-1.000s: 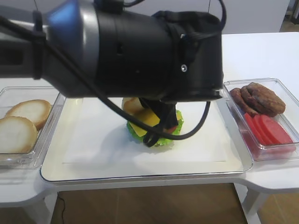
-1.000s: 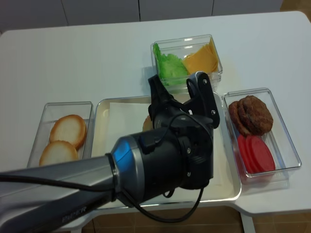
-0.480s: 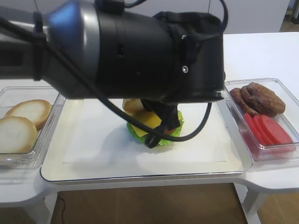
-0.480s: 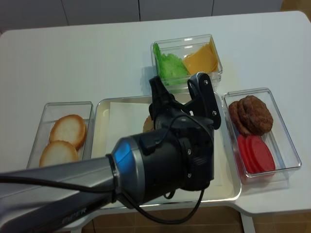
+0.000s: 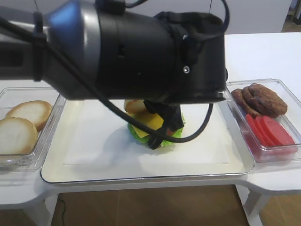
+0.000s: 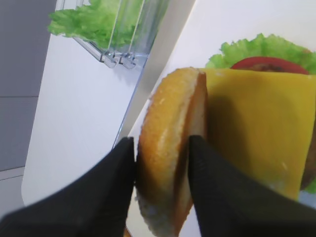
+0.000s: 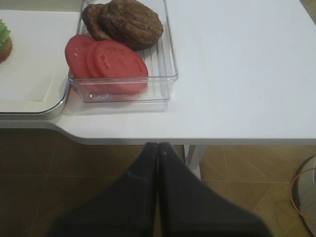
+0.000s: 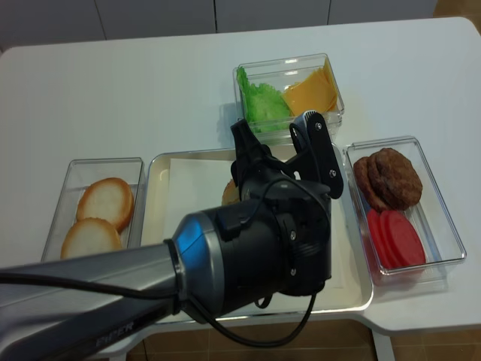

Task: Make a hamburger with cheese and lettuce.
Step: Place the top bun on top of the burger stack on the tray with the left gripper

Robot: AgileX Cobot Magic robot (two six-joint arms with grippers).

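My left gripper [image 6: 163,190] is shut on a golden-brown bun top [image 6: 170,158] and holds it on edge against the left side of the hamburger stack [image 5: 155,128]. The stack lies on the white tray [image 5: 94,165]. A yellow cheese square [image 6: 252,133] lies on top of it, over a red tomato slice [image 6: 269,64] and ruffled green lettuce [image 6: 256,47]. The bun also shows in the front view [image 5: 135,105]. My right gripper [image 7: 158,148] is shut and empty, off the table's front edge over the floor.
The left arm's black body [image 5: 131,47] fills much of both high views. A clear box of pale bun halves [image 8: 98,214] stands at the left. A box of patties and tomato slices [image 8: 394,203] stands at the right. A box of lettuce and cheese [image 8: 289,94] stands behind.
My left gripper has shifted slightly with the bun top beside the stack. The right gripper shows in no earlier frame.
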